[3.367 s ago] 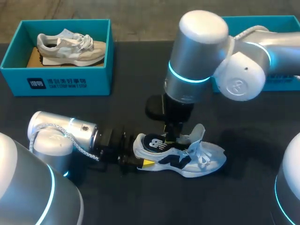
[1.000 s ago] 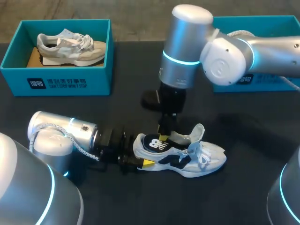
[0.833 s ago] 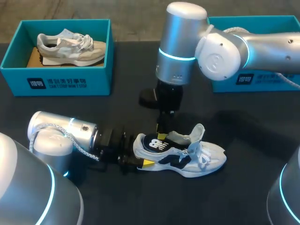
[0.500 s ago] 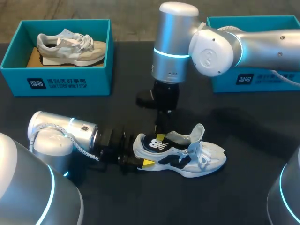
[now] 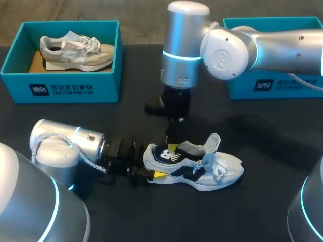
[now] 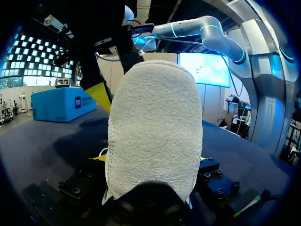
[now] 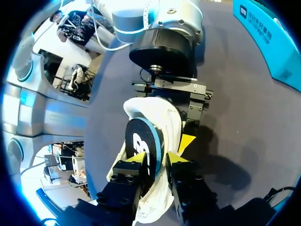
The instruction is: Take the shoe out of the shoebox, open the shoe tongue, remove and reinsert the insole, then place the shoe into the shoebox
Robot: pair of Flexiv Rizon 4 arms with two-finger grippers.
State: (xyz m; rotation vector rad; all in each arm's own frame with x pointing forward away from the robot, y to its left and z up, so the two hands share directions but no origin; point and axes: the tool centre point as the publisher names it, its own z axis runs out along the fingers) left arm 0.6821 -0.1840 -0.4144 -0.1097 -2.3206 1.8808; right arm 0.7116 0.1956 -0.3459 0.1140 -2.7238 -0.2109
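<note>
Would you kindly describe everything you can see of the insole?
The insole is thin and dark, with a white logo on its heel end and a blue edge. That end lies down in the heel of the shoe, and the rest is hidden inside. The right gripper is shut on the heel end from above. The shoe sits on the table, its heel held by the left gripper.
</note>
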